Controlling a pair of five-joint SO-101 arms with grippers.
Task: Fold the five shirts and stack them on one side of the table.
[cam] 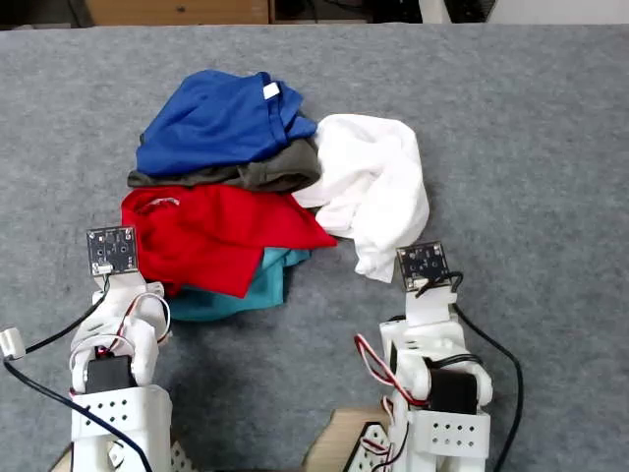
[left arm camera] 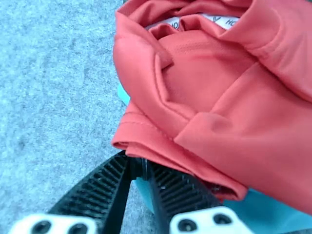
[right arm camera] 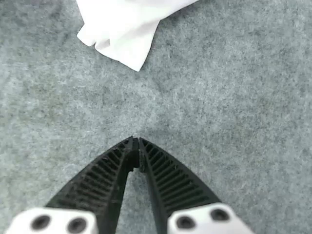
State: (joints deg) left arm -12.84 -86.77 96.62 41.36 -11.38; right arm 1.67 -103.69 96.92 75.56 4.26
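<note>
Five shirts lie heaped at the table's middle: a blue one (cam: pixel 216 118) at the back, a dark olive one (cam: pixel 251 172) under it, a red one (cam: pixel 211 236), a teal one (cam: pixel 241 295) beneath the red, and a white one (cam: pixel 378 182) to the right. My left gripper (left arm camera: pixel 139 163) is shut, and its tips sit at the hem of the red shirt (left arm camera: pixel 219 97), which drapes over one finger above the teal shirt (left arm camera: pixel 273 214). My right gripper (right arm camera: pixel 136 141) is shut on nothing, low over the bare cloth, a short way from a corner of the white shirt (right arm camera: pixel 124 27).
A grey felt cover (cam: pixel 531 147) spreads over the whole table, with wide free room to the right and far left of the heap. Both arm bases (cam: pixel 108 413) (cam: pixel 437 413) stand at the near edge, cables trailing beside them.
</note>
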